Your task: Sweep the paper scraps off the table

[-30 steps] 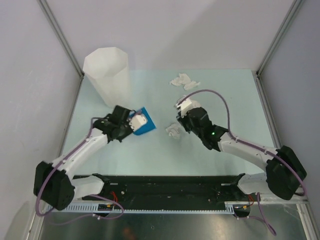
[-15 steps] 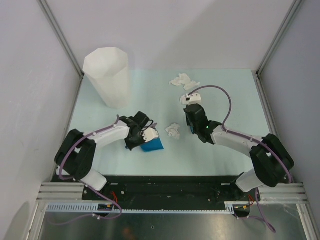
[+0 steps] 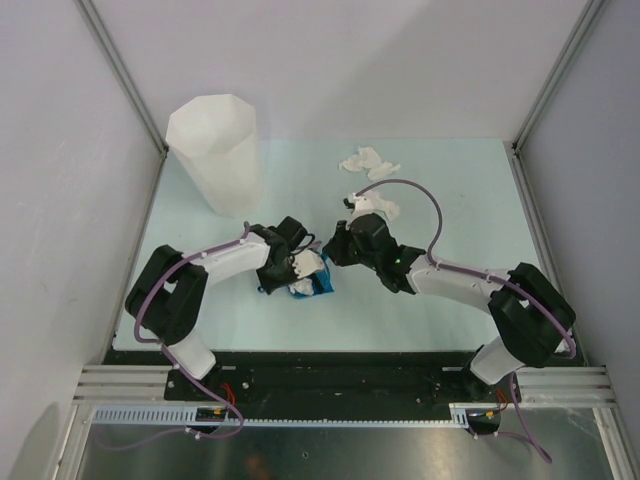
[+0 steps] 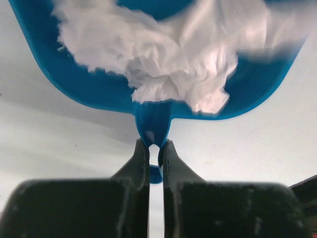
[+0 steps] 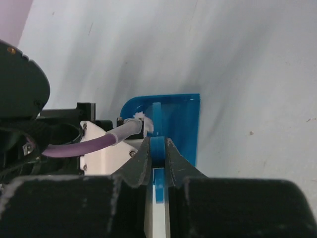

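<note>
- Paper scraps (image 4: pixel 163 64) show in the left wrist view as a crumpled white wad inside the blue dustpan (image 4: pixel 84 87). The wad lies just past the left tool (image 4: pixel 154 146) and fills much of the pan's floor.
- That tool's two dark fingers (image 4: pixel 141 163) are pinched nearly together on the dustpan's narrow blue handle. Only a thin slit shows between them.
- From the top view, the dustpan (image 3: pixel 320 285) sits on the counter (image 3: pixel 450 200) near its middle, toward the near side. The left tool (image 3: pixel 300 270) is at the dustpan's left side and the right tool (image 3: pixel 335 248) is just beside its far edge. The two tools are very close to each other.
- In the right wrist view, the right tool (image 5: pixel 158 144) is clamped on a blue sweeping blade (image 5: pixel 173 119). Its fingers are tight against the slim blue stem, and the flat panel beyond the fingertips is the dustpan.
- The left arm's white wrist and purple cable (image 5: pixel 99 141) lie just left of that panel.
- Another cluster of loose scraps (image 3: pixel 367 160) lies on the counter near its far edge. It is well apart from both tools and beyond the right arm.
- A tall white bin (image 3: pixel 215 150) stands upright at the far left corner of the counter, apart from the dustpan.
</note>
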You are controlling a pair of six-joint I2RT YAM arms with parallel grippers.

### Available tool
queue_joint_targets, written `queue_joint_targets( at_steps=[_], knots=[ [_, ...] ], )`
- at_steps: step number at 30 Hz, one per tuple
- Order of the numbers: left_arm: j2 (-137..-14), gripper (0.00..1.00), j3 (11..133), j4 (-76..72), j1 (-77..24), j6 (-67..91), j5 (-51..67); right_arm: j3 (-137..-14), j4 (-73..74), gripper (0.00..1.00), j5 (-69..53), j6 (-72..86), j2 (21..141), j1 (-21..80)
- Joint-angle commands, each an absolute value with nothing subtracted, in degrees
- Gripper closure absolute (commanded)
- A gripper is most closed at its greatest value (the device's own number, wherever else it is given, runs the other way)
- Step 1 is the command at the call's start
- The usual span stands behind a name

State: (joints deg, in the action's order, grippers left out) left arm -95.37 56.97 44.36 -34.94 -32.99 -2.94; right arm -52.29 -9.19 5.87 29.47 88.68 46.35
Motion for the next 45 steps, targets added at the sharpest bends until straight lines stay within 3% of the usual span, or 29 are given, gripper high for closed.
queue_joint_targets(
  at_steps=[1,13,18,33,40,45],
  knots=[
    [-95.1,1.0,58.7,45.1,-35.4,-32.4,1.0,-53.6,-11.8,1.0,2.4,34.6,85.3,47.2],
    [-86.6,1.0,62.3,45.1,-32.7,-28.6,15.6,-54.1,-0.5,1.0,35.0,14.7,66.4,45.5],
    [-81.3,1.0,68.5,45.6,-31.7,-28.0,12.2,-54.0,3.6,1.0,38.3,12.3,58.3,41.8],
    [-85.6,1.0,106.4,54.0,-13.8,-32.0,-6.8,-52.6,15.6,1.0,34.4,13.9,53.8,36.6],
    [-96.1,1.0,121.9,52.7,-10.7,-41.1,-38.6,-51.7,16.4,1.0,31.2,14.1,52.8,36.5],
    [-105.6,1.0,131.9,48.2,-10.0,-54.0,-54.2,-50.9,16.3,1.0,29.3,13.4,51.5,36.6]
  ],
)
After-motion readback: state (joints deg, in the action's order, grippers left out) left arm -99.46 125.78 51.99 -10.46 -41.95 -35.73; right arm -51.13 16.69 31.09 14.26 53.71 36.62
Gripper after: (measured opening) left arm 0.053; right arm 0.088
